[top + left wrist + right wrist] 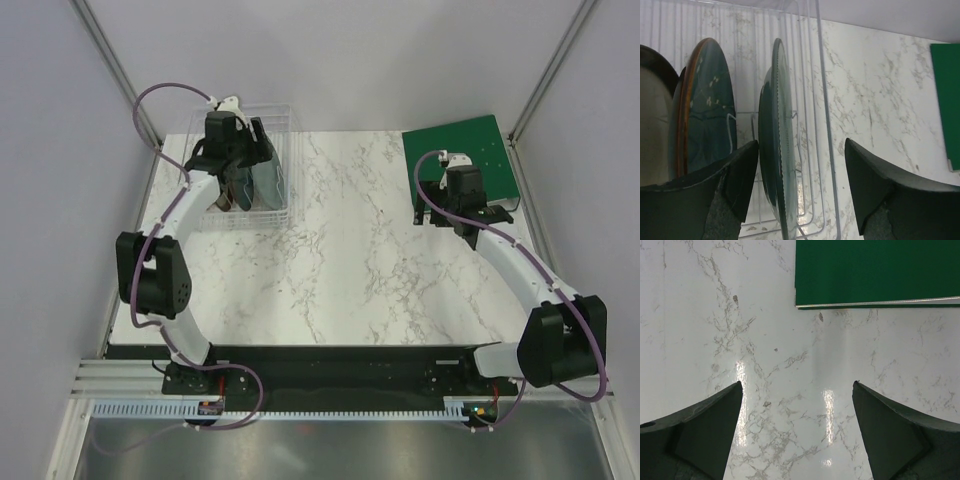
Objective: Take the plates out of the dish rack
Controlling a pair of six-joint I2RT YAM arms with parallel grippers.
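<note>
The clear dish rack (pixel 282 125) stands at the table's far left. Three plates stand upright in it. In the left wrist view the grey-green plate (pixel 777 130) is rightmost, the reddish-brown plate (pixel 702 110) is left of it, and the dark grey plate (pixel 652 125) is at the far left edge. My left gripper (pixel 240 170) hangs over the rack, open; in its wrist view (pixel 801 141) its jaws straddle the grey-green plate's rim, the left finger (pixel 742 170) close beside it and the right finger (pixel 872 180) outside the rack wall (pixel 821 100). My right gripper (pixel 445 215) (pixel 797 385) is open and empty above bare marble.
A flat green board (pixel 465 155) lies at the far right, just beyond my right gripper, and it also shows in the right wrist view (pixel 875 270). The white marble tabletop (pixel 350 250) spreads between rack and board. Grey walls close in the sides and back.
</note>
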